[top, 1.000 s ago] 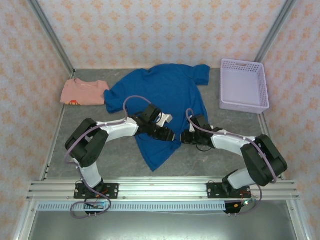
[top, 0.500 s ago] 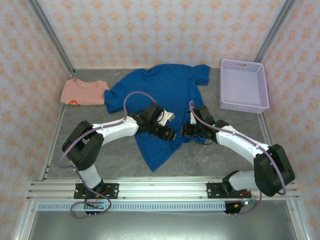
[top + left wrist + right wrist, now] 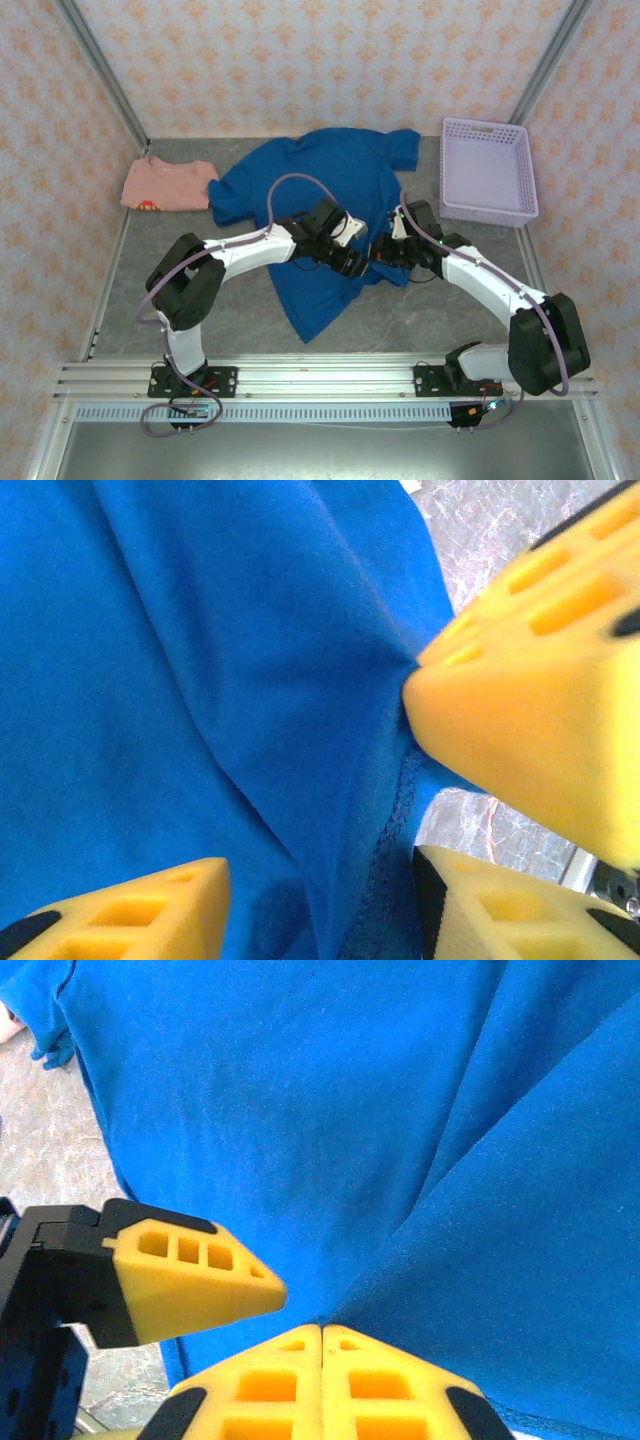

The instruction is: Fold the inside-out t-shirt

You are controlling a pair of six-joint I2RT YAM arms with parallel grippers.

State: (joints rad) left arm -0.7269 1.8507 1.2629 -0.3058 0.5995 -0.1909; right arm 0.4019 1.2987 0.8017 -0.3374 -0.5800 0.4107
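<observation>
Your left gripper (image 3: 320, 865) stands part open astride a stitched edge of the shirt (image 3: 330, 175), clamping nothing. Just beside it, your right gripper (image 3: 320, 1332) is closed on a pinch of cloth. Judged step: securing the right side for a first fold. Next, close the left before lifting. The shirt lies mid-table (image 3: 240, 325), long axis far-to-near, collar far, hem narrowing toward you.
</observation>
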